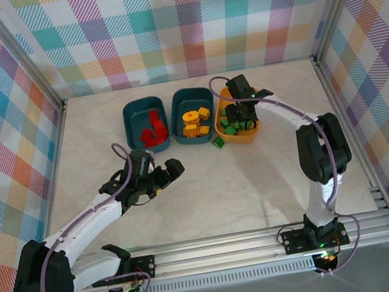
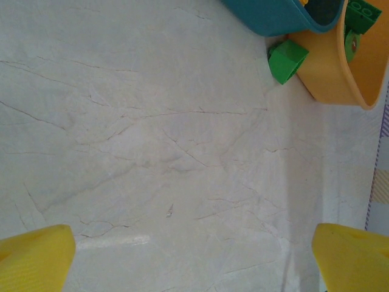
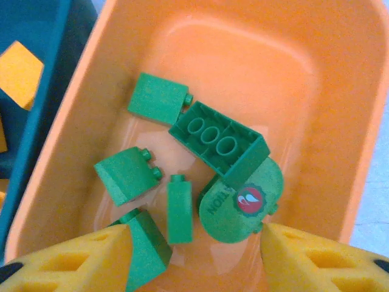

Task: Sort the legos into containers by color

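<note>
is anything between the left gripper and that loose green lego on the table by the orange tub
Nothing visible: bare table lies between the left gripper and the green lego. The lego sits close beside the orange tub and a teal tub, which may crowd the jaws.

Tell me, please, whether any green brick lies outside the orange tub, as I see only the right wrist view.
Observer: Yes, one green brick lies on the table, beside the orange tub's near-left corner.
Operator: Is the left end effector close to it?
Observer: No, the left end effector hovers open over bare table, well to the brick's left.
Operator: What is in the far-left tub?
Observer: The left teal tub holds red bricks.
</note>
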`<state>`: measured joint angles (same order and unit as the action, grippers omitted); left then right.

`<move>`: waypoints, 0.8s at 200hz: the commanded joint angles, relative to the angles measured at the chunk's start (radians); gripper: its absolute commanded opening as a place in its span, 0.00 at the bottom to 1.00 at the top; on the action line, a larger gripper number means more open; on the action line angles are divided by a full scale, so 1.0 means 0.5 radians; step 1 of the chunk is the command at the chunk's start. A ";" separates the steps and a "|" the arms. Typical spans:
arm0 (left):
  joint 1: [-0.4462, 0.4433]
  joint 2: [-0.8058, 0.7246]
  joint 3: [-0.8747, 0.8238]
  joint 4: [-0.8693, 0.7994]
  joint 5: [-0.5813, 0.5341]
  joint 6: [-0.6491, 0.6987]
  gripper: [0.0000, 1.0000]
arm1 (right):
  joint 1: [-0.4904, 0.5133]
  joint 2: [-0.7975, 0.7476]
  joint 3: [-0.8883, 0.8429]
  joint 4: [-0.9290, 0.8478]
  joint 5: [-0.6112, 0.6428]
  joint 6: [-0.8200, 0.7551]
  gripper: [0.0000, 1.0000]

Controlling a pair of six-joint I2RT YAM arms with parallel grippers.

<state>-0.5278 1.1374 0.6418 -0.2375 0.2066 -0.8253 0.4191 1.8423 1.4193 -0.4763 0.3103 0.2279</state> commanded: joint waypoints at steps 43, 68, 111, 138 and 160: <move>0.019 0.040 -0.080 0.042 0.011 -0.016 1.00 | 0.514 -0.284 -0.526 0.148 0.123 0.621 0.58; 0.019 0.045 -0.078 0.042 0.023 -0.017 1.00 | 0.530 -0.212 -0.577 0.210 0.077 0.814 0.65; 0.019 -0.032 -0.092 -0.015 -0.006 -0.016 1.00 | 0.438 0.088 -0.339 0.161 0.094 0.673 0.66; 0.019 -0.113 -0.119 -0.064 -0.052 -0.015 1.00 | 0.388 0.168 -0.274 0.246 0.039 0.490 0.67; 0.019 -0.144 -0.130 -0.064 -0.066 -0.010 1.00 | 0.375 0.234 -0.176 0.227 0.036 0.362 0.67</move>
<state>-0.5278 1.0927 0.5919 -0.2386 0.1959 -0.8261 0.6163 1.9282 1.2606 -0.3840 0.3405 0.5030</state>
